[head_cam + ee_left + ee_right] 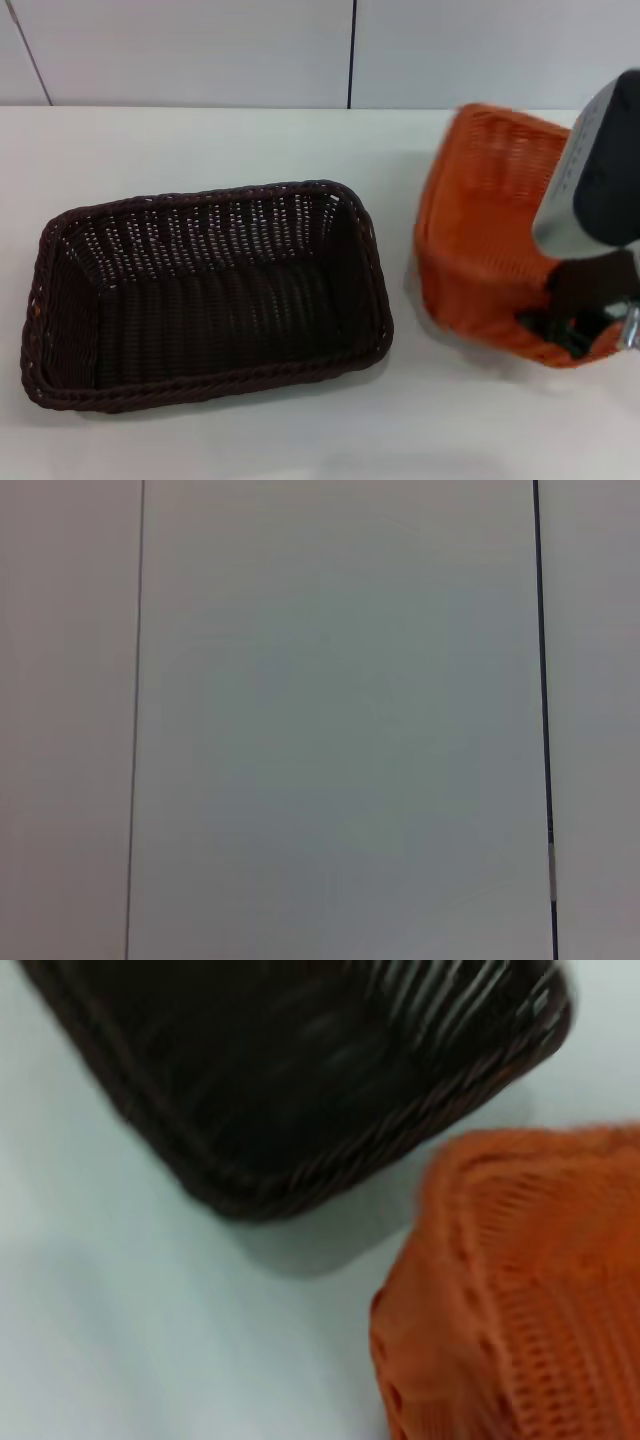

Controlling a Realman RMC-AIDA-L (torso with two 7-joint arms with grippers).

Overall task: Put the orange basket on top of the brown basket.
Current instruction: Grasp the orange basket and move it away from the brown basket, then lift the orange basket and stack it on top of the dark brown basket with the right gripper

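- Head view: the brown basket [205, 295] sits flat on the white table [300, 440], to the robot's left of centre, its opening facing up.
- The orange basket [480, 230] is to the right of it, apart from it, tipped up so that its opening faces up and toward the back wall; its lower edge seems close to the tabletop.
- The right gripper [570, 325] is at the near right rim of the orange basket, with the arm's grey and black housing above it. Its dark fingers appear clamped on that rim, though the spot is blurred.
- Left wrist view: only a pale wall panel [330, 720] with dark seams; the left gripper does not appear anywhere.
- Right wrist view: a corner of the brown basket [320, 1080] lies on the table [120, 1310], and the orange basket [520, 1290] is just beside it, not touching. The gripper's own fingers are not in this view.
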